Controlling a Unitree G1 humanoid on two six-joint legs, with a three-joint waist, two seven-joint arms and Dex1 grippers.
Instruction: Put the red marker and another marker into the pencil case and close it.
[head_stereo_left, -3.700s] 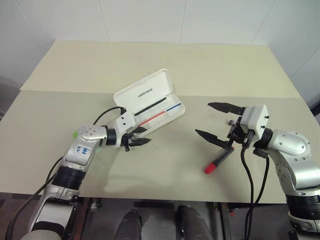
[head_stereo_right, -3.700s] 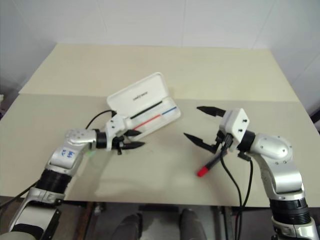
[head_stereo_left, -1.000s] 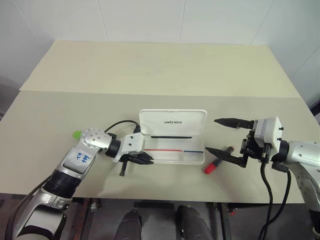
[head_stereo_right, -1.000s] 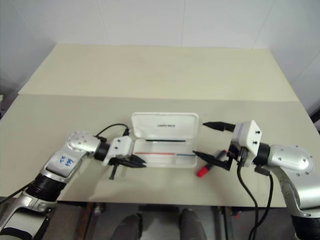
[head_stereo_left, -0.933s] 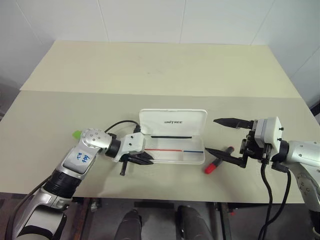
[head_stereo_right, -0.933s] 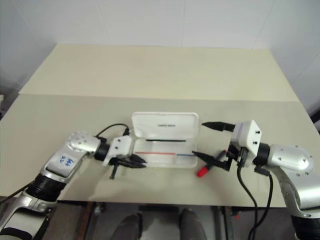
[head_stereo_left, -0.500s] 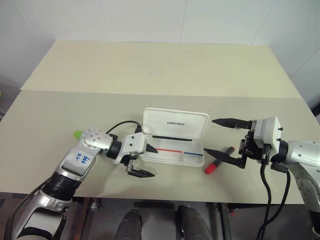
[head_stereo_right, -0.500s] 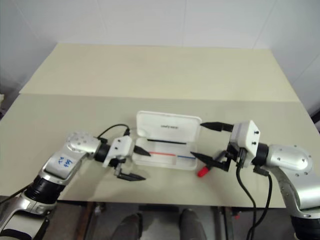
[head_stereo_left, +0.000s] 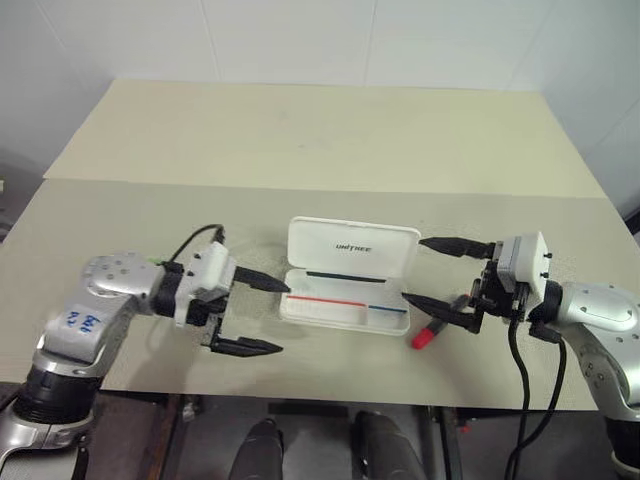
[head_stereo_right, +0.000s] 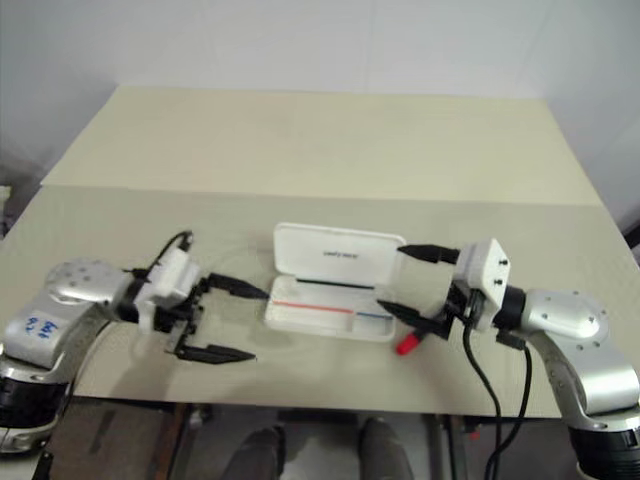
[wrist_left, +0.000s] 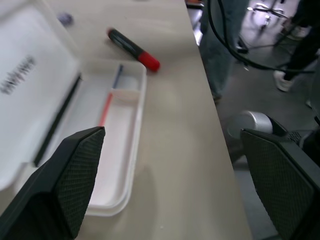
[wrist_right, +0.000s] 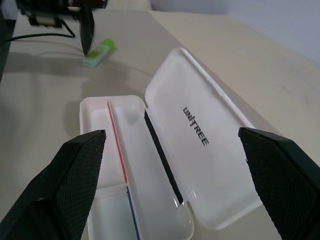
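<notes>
Pencil case: lying open between my grippers, empty of markers. Red marker: lying on the table beside it, under my right gripper, jaws spread. Green marker: lying near my left gripper, also spread, empty. Risk: I'm likely nudging the light case while reaching.

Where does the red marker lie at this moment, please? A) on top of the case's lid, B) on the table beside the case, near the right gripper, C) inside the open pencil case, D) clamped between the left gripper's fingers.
B: the red marker lies on the table just off the end of the open pencil case, under the open right gripper.
</notes>
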